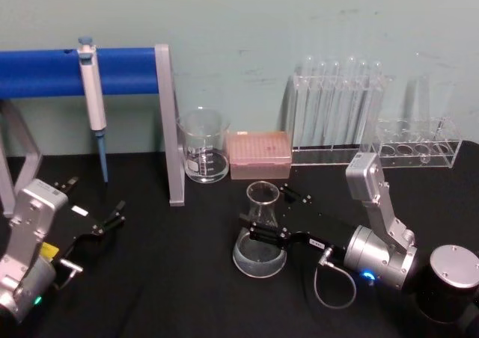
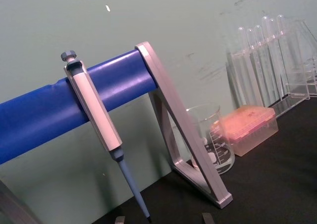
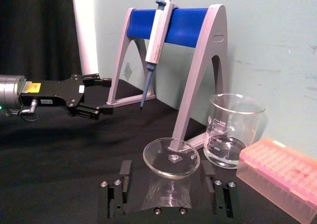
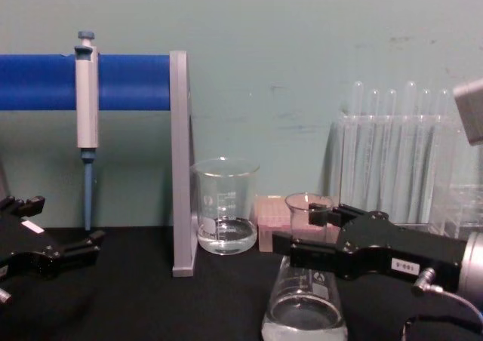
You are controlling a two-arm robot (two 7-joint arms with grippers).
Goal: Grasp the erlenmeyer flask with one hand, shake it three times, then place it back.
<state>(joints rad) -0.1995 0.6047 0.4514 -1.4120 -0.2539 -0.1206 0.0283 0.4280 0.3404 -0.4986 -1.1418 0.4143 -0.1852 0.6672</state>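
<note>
The erlenmeyer flask [image 1: 260, 242] stands upright on the black table, clear glass with a little liquid in its wide base [image 4: 303, 322]. My right gripper [image 1: 267, 213] reaches in from the right and sits open around the flask's neck, one finger on each side. In the right wrist view the flask's rim [image 3: 171, 157] lies between the two fingers [image 3: 126, 173], with a small gap on both sides. From the chest the right gripper [image 4: 298, 228] crosses the neck just below the rim. My left gripper [image 1: 112, 218] rests open and empty at the table's left.
A blue-barred stand [image 1: 168, 121] holds a pipette [image 1: 92, 91] at the back left. Behind the flask are a glass beaker [image 1: 203, 157], a pink tip box [image 1: 259, 154] and test tube racks [image 1: 340, 121]. A black cylinder with a silver lid [image 1: 453, 274] is at the front right.
</note>
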